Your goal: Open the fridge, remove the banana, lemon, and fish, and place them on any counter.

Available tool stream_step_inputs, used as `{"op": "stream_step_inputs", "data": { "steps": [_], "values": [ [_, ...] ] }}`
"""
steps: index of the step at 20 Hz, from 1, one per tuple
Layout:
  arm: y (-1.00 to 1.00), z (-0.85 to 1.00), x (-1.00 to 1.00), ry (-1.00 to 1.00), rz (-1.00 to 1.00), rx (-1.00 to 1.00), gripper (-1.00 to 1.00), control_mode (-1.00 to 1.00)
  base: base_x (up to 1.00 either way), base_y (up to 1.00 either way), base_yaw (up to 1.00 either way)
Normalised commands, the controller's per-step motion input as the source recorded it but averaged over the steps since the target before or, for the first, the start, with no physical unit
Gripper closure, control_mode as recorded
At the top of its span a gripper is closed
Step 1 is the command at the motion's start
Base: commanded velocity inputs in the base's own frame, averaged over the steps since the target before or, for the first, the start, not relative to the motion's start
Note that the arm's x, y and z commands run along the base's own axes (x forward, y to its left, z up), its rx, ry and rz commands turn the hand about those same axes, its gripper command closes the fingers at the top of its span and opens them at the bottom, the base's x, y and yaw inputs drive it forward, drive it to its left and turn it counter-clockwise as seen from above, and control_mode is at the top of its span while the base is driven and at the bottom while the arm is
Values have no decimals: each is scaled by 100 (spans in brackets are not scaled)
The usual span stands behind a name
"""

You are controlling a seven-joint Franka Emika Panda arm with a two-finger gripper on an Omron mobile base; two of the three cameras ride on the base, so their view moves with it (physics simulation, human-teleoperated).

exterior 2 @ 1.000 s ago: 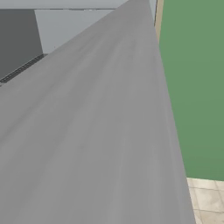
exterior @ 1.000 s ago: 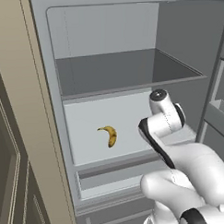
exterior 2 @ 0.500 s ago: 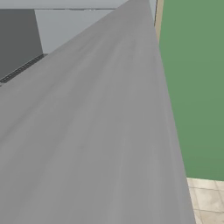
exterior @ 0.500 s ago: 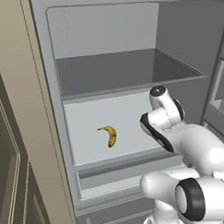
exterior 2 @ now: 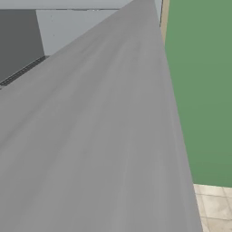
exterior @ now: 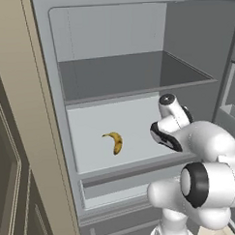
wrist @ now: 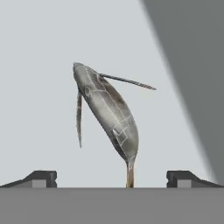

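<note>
The fridge (exterior: 53, 49) stands open. The banana (exterior: 115, 142) lies at centre frame in the left base view on the pale shelf (exterior: 91, 135), with bare shelf on every side of it. In the hand view the fish (wrist: 107, 109) lies mid-frame, its tail reaching down towards the fingers (wrist: 111, 178), which are spread wide and hold nothing; the dark side wall (wrist: 192, 65) closes the right.

The fish (wrist: 109, 116) lies on pale grey fridge floor (wrist: 39, 87) — beyond the pincer (wrist: 111, 178) tips (spread wide).
</note>
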Motion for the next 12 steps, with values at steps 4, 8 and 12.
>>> {"op": "stream_step_inputs", "data": {
  "steps": [4,8,12],
  "values": [
    [-8,-14,27,0,0,0,-100,-100,0,0,0],
    [-9,-10,25,0,0,0,-100,-100,0,0,0],
    [-13,-15,22,0,0,0,-100,-100,0,0,0]
  ]
}}
